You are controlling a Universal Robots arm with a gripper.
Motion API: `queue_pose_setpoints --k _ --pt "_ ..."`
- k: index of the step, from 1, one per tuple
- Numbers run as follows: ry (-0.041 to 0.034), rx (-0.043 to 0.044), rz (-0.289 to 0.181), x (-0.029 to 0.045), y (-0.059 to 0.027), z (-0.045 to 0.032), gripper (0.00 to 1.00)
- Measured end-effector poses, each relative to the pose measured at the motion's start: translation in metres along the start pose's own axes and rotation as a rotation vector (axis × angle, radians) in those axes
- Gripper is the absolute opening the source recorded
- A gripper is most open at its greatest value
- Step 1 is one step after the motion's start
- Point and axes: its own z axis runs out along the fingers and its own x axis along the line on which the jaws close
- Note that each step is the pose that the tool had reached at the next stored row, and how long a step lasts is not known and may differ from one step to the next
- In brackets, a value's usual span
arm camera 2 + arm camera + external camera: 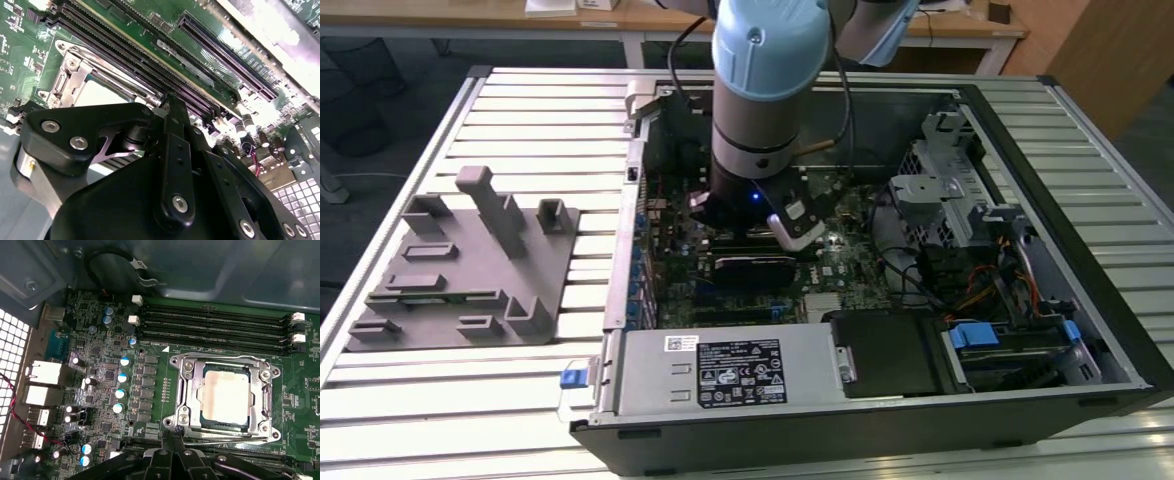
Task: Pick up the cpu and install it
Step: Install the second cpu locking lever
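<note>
In the first wrist view the cpu (225, 392), a pale silvery square, lies flat inside the metal socket frame (184, 390) on the green motherboard (150, 390). My gripper (172, 436) has its fingers pressed together, tips just off the frame's near corner beside a thin wire lever (225, 441), and nothing shows between them. The second wrist view has the black gripper (170, 102) low over the same socket, hiding most of the cpu (102, 90). In the exterior view the arm (767, 120) reaches straight down into the open computer case (1067, 300).
Memory slots (215, 322) run alongside the socket, with capacitors (120, 385) and rear ports (42, 385) nearby. A grey fixture (467, 260) stands on the slatted table at the exterior view's left. Power supply (720, 370) and drive cage (947, 190) crowd the case.
</note>
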Motion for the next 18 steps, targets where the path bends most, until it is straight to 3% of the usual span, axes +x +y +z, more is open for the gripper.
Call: queue_pose_setpoints --k 5,10,14,18 --pt "-0.0021 -0.0175 0.001 0.0003 -0.0014 0.0016 0.11" --pt "-0.0039 -0.0282 0.005 0.0013 -0.0019 0.004 0.11" --pt "-0.0068 -0.0501 0.007 0.0052 -0.0018 0.0052 0.11" --pt "-0.0089 -0.0651 0.01 0.0063 -0.0021 0.0074 0.11"
